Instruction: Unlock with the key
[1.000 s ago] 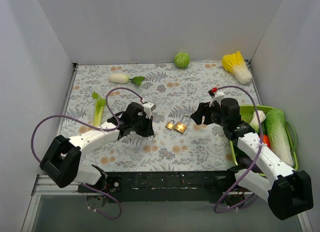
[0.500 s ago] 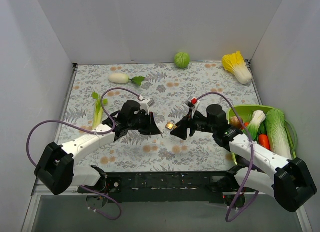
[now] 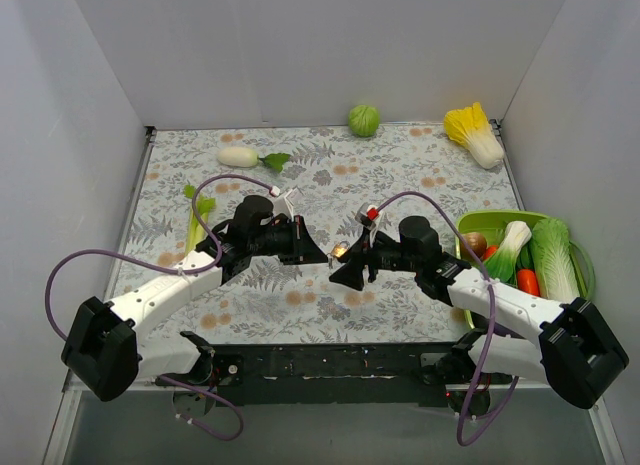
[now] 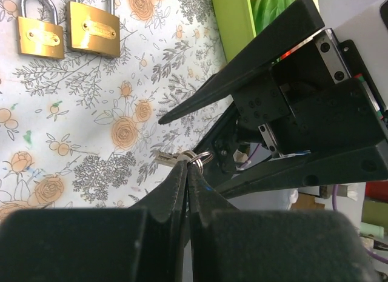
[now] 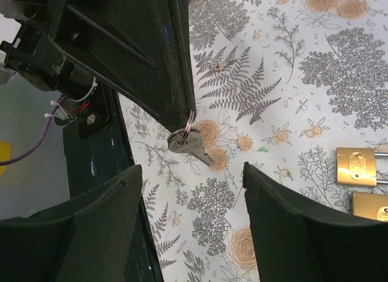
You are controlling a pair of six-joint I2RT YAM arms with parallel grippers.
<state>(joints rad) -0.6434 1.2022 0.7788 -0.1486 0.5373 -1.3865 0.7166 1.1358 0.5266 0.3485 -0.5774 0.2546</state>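
Steel key (image 5: 191, 150) on thin wire ring (image 5: 192, 118), pinched at ring end betw. fully closed tips of left gripper (image 4: 187, 167), dangling loose over floral cloth (image 3: 400, 175). Right gripper (image 5: 189, 170) spread wide, one finger either side of key, no contact yet. Prob. a handover: centre on flat bow, not on ring. Close slow & square to avoid swinging or twisting it. Hold left pinch till firm grip on right, and leave blade sticking out for keyhole. Slick, thin metal, so likely to pivot in pads if caught off-centre. Just beyond, small padlock (image 4: 39, 32) & large padlock (image 4: 94, 28) flat on cloth, side by side: boxy brass bodies, rounded steel shackles, apparently shut. Second key (image 5: 221, 65) lying apart on fern print. Farther right, green plastic basket (image 3: 478, 221) w/ veg. At far edge, round green cabbage (image 3: 364, 119).
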